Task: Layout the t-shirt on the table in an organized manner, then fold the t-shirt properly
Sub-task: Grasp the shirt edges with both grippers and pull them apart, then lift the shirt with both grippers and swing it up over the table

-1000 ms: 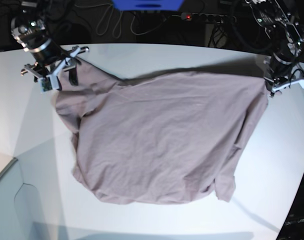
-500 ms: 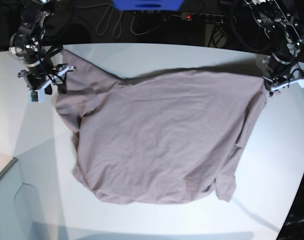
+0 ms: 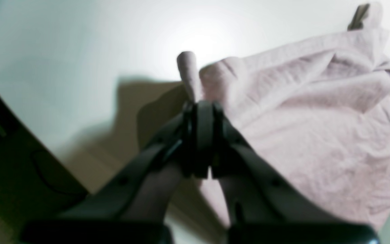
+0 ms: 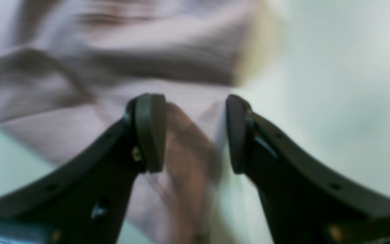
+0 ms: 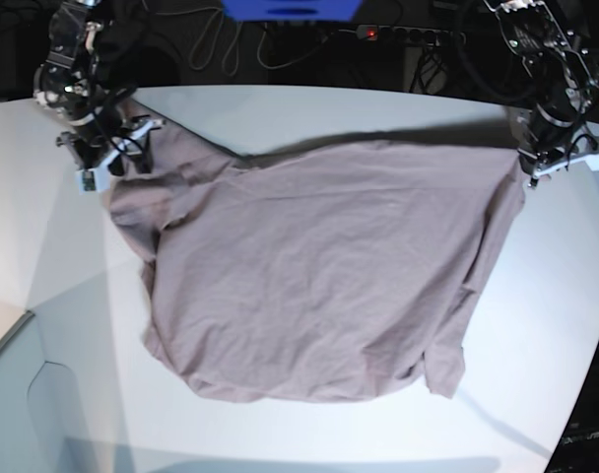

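Observation:
The mauve-grey t-shirt [image 5: 319,266] lies spread and rumpled across the white table [image 5: 309,108], its right edge folded over. At the far right corner of the shirt, my left gripper [image 5: 532,175] is shut on the cloth. The left wrist view shows that gripper [image 3: 200,112] pinching a fold of the t-shirt [image 3: 300,118], with a small tuft sticking up past the tips. My right gripper [image 5: 112,163] is down at the shirt's far left corner. In the right wrist view this gripper [image 4: 193,134] is open, with blurred t-shirt [image 4: 147,67] cloth below and between its fingers [image 4: 151,132].
Beyond the table's far edge are dark cables, a power strip [image 5: 398,34] and a blue object [image 5: 290,8]. The table's curved edge [image 5: 575,394] runs down the right side. A lighter panel [image 5: 14,394] sits at the lower left.
My right arm swung left away from the shirt's corner, then came back right and a little farther away down at that corner, jaws still open. The left arm and the shirt stayed put.

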Action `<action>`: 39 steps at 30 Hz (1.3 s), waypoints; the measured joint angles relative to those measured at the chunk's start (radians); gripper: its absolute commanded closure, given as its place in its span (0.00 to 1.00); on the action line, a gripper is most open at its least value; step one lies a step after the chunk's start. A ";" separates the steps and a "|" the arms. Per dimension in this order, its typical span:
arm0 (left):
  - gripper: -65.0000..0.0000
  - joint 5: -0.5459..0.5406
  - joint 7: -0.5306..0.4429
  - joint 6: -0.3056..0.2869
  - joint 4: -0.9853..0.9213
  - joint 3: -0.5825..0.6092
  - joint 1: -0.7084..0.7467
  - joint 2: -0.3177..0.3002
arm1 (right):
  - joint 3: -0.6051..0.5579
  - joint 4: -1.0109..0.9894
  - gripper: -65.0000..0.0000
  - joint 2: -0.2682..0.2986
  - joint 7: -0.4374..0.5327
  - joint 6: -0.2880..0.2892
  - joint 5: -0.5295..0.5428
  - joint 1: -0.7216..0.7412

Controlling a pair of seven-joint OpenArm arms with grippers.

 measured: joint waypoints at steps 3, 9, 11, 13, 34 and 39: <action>1.00 0.000 -0.001 0.000 0.000 0.000 0.000 0.000 | -0.022 0.000 0.81 -0.005 0.004 0.000 0.007 -0.005; 1.00 -0.001 0.006 0.000 0.000 0.000 0.000 -0.014 | -0.020 0.005 1.00 0.003 -0.011 0.001 0.007 -0.007; 1.00 -0.001 0.014 0.000 0.000 0.000 0.000 -0.017 | -0.022 0.039 1.00 0.025 -0.047 0.003 -0.004 -0.020; 1.00 -0.003 0.019 0.000 0.003 0.004 0.002 -0.035 | -0.007 0.087 1.00 0.035 -0.053 0.003 -0.017 -0.051; 1.00 0.006 0.022 0.004 0.128 0.299 -0.262 -0.146 | 0.058 0.489 1.00 0.027 -0.247 0.017 -0.018 0.220; 1.00 0.110 0.024 -0.005 0.021 0.446 -0.496 -0.204 | -0.056 0.374 1.00 0.100 -0.326 0.021 -0.011 0.483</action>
